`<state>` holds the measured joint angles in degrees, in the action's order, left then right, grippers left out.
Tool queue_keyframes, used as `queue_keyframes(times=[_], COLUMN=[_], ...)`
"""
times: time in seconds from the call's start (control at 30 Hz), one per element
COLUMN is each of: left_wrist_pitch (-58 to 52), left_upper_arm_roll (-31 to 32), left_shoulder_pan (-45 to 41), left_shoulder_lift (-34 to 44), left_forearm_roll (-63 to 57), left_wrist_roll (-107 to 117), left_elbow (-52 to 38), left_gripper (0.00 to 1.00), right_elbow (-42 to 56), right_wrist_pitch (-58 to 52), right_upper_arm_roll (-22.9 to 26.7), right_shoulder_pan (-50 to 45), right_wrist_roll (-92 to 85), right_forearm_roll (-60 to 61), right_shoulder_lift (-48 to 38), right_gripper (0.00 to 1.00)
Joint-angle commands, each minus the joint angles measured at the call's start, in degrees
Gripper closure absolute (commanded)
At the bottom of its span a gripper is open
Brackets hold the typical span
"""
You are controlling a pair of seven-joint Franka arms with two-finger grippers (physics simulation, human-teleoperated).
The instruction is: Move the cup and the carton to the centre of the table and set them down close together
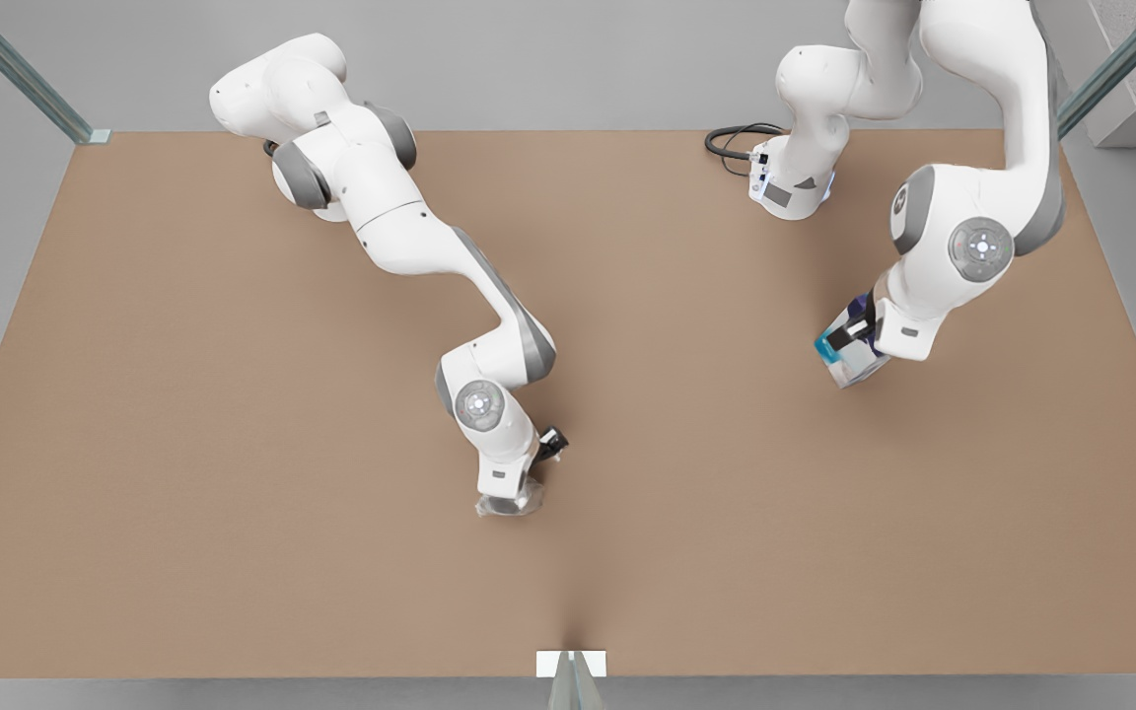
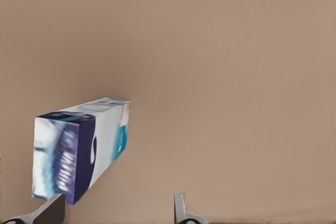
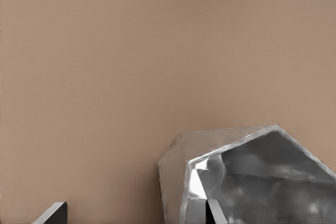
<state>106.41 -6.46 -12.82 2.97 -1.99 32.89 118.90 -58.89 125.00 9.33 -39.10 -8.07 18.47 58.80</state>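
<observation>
Right jaws [image 1: 509, 505] near front-middle of worktop [image 1: 183, 444], open beside cup [image 1: 507, 506], so it's about at centre already. Farther back, on front view's right, left jaws [image 1: 852, 340] open near carton [image 1: 846, 355], well apart from cup, needs bringing over.

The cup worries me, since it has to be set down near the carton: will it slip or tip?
The cup looks shiny and faceted, so it is probably slippery for the right gripper fingers. It seems small and thin, so likely light. A tapered shape may tip if nudged.
</observation>
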Motion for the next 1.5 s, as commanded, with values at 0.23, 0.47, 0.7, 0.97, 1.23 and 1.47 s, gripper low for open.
queue_keyframes(times=[0.23,0.47,0.7,0.97,1.23,1.47], left_wrist_pitch=[7.23,11.19,11.19,11.19,10.84,10.92], left_upper_arm_roll=[-4.17,-4.97,-9.71,-11.91,-11.91,-30.89], left_shoulder_pan=[1.22,1.22,1.22,1.13,1.04,1.22], left_shoulder_lift=[-0.16,-3.06,-3.06,-2.88,-2.70,-4.90], left_forearm_roll=[-0.12,-0.12,-0.56,-0.47,-0.47,-0.38], left_wrist_roll=[-10.13,-10.48,-16.37,-20.23,-20.15,-39.47], left_elbow=[4.32,5.29,5.21,4.50,4.50,0.02], left_gripper=[0.00,0.00,0.00,0.00,0.00,0.00], right_elbow=[0.17,0.26,0.26,0.17,-22.76,-23.29], right_wrist_pitch=[0.06,0.94,0.77,-7.75,-51.97,-51.97], right_upper_arm_roll=[-0.02,0.07,0.16,0.07,2.71,3.41], right_shoulder_pan=[-0.19,0.08,0.34,1.48,20.29,20.91], right_wrist_roll=[-0.28,-0.19,-0.19,-0.36,13.52,12.82], right_forearm_roll=[0.42,0.43,0.43,1.04,-22.07,-22.78], right_shoulder_lift=[-0.09,-0.27,-0.88,-8.70,-48.87,-50.54], right_gripper=[0.00,0.00,0.00,0.00,0.00,0.00])
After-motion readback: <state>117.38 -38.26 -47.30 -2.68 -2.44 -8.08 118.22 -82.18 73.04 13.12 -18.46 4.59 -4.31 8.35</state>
